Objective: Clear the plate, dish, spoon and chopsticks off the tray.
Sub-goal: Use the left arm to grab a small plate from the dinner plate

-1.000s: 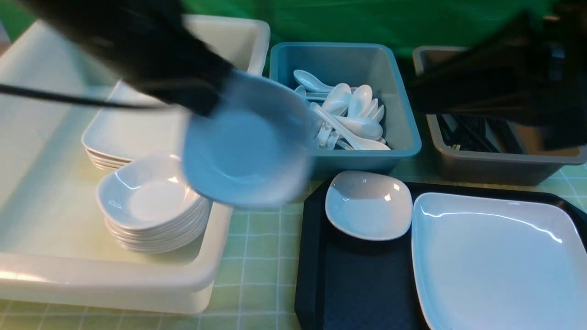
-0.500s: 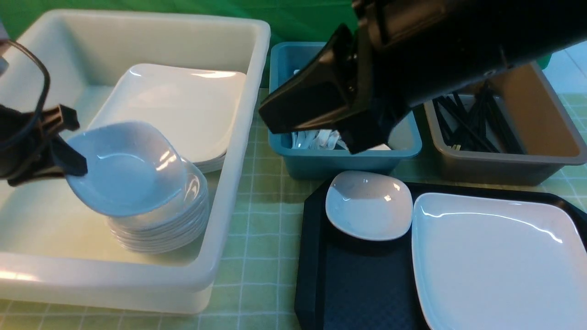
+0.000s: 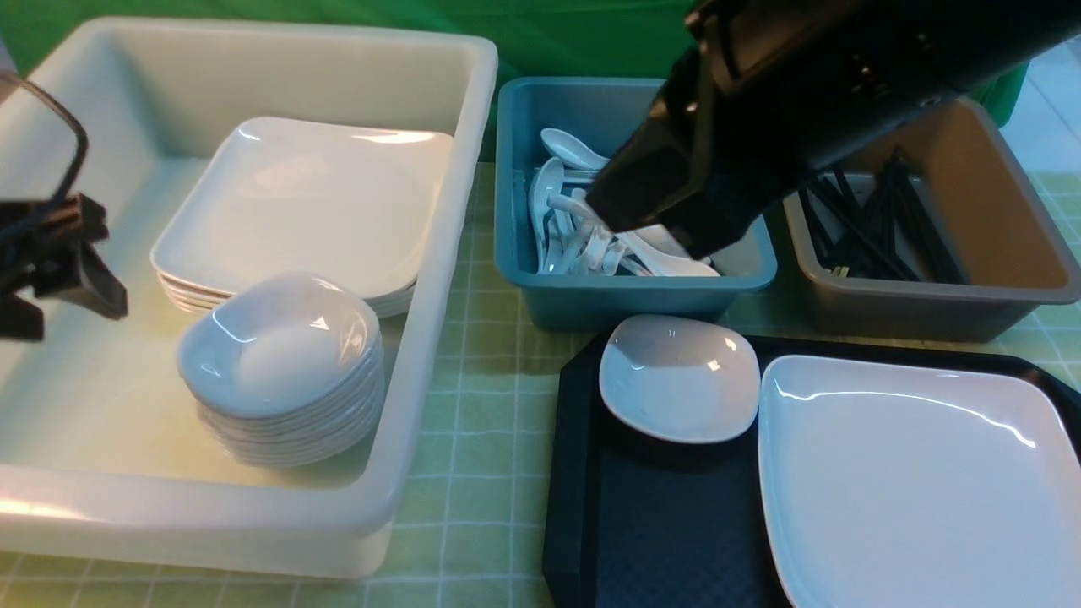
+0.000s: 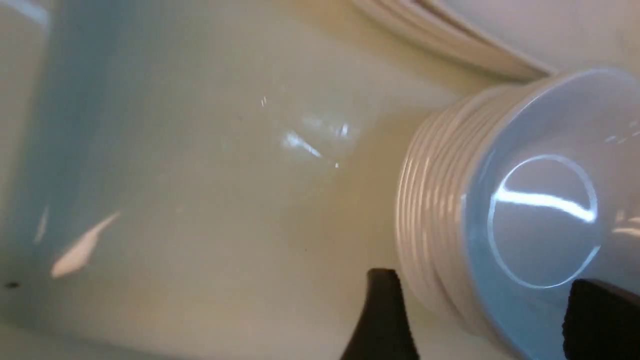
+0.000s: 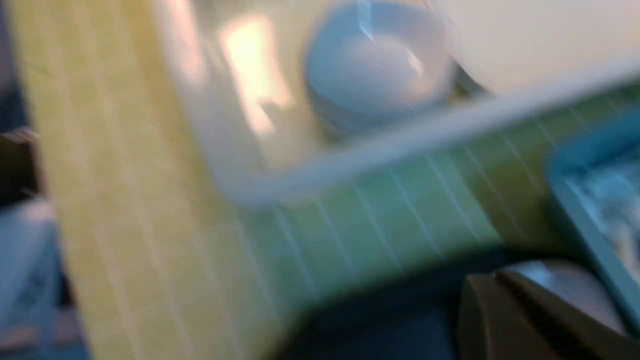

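The black tray [image 3: 583, 473] lies at the front right. A small white dish [image 3: 680, 377] sits on its far left corner, beside the large white plate [image 3: 916, 481]. No spoon or chopsticks show on the tray. My left gripper [image 3: 110, 262] hangs open inside the white tub [image 3: 439, 253], just left of a stack of dishes [image 3: 283, 355] and not touching it. In the left wrist view the black fingers [image 4: 382, 315] stand wide apart on either side of the stack's [image 4: 540, 215] near edge. My right gripper [image 3: 629, 221] is shut and empty, above the teal tub [image 3: 633, 291].
The white tub also holds a stack of large plates [image 3: 312, 203]. Several white spoons [image 3: 583, 228] lie in the teal tub. Black chopsticks [image 3: 870, 228] fill the brown tub [image 3: 929, 300] at the back right. A green checked cloth [image 3: 481, 456] covers the table.
My left gripper has opened, left the dish it carried on top of the stack, and drawn back to the left. The right arm has shifted right, uncovering the spoons.
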Robot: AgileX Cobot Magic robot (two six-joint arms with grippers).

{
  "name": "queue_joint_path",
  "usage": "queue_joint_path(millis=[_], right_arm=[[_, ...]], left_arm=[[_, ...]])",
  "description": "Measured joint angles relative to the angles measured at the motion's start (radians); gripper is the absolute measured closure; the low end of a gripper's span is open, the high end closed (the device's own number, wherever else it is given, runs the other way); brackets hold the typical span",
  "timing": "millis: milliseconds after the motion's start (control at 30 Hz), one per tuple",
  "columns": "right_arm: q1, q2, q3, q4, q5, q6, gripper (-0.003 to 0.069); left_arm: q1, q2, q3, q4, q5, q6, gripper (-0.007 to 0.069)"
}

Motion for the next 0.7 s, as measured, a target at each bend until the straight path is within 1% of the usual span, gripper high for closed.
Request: queue_joint_path(millis=[33,100,133,167,233,300,333,400,433,467,500,533,567,600,633,700], right_arm=[[0.000,-0.008,0.001,-0.097,0.021,0.047,0.0664],[-0.001,-0.024,0.026,-0.254,0.043,0.124,0.0664],[-0.002,-0.026,0.026,-0.254,0.045,0.131,0.0664],[-0.014,-0.047,0.071,-0.349,0.049,0.181,0.0664],[-0.045,-0.074,0.130,-0.387,0.053,0.221,0.0664],[-0.098,-0.113,0.207,-0.403,0.047,0.248,0.0664],[-0.122,-0.128,0.248,-0.408,0.041,0.255,0.0664],[-0.193,-0.170,0.327,-0.413,0.018,0.280,0.0664],[-0.213,-0.181,0.356,-0.413,0.011,0.284,0.0664],[-0.241,-0.195,0.383,-0.411,0.009,0.288,0.0664],[-0.289,-0.220,0.425,-0.408,0.004,0.291,0.0664],[-0.295,-0.224,0.425,-0.408,0.004,0.291,0.0664],[-0.344,-0.251,0.471,-0.405,0.004,0.292,0.0664],[-0.369,-0.265,0.487,-0.405,0.002,0.285,0.0664],[-0.386,-0.281,0.505,-0.404,0.002,0.281,0.0664],[-0.417,-0.305,0.525,-0.400,0.004,0.270,0.0662]], left_arm=[[-0.020,-0.017,-0.024,-0.001,0.004,-0.009,0.0230],[-0.114,-0.054,-0.082,-0.032,-0.006,0.006,0.0356],[-0.126,-0.059,-0.086,-0.035,-0.008,0.010,0.0386],[-0.239,-0.066,-0.109,-0.059,-0.035,0.015,0.0516],[-0.372,-0.054,-0.118,-0.068,-0.069,0.020,0.0589],[-0.577,-0.008,-0.124,-0.052,-0.104,0.025,0.0623],[-0.655,0.024,-0.125,-0.033,-0.122,0.017,0.0624],[-0.778,0.098,-0.125,0.023,-0.151,-0.018,0.0615],[-0.833,0.145,-0.128,0.056,-0.163,-0.037,0.0602],[-0.861,0.176,-0.130,0.076,-0.169,-0.046,0.0590],[-0.908,0.238,-0.142,0.111,-0.173,-0.057,0.0557],[-0.921,0.260,-0.147,0.125,-0.175,-0.058,0.0544],[-0.968,0.342,-0.174,0.187,-0.184,-0.049,0.0491],[-0.993,0.399,-0.197,0.239,-0.199,-0.038,0.0428],[-1.011,0.426,-0.208,0.276,-0.209,-0.032,0.0409],[-1.043,0.496,-0.239,0.354,-0.240,-0.024,0.0313]])
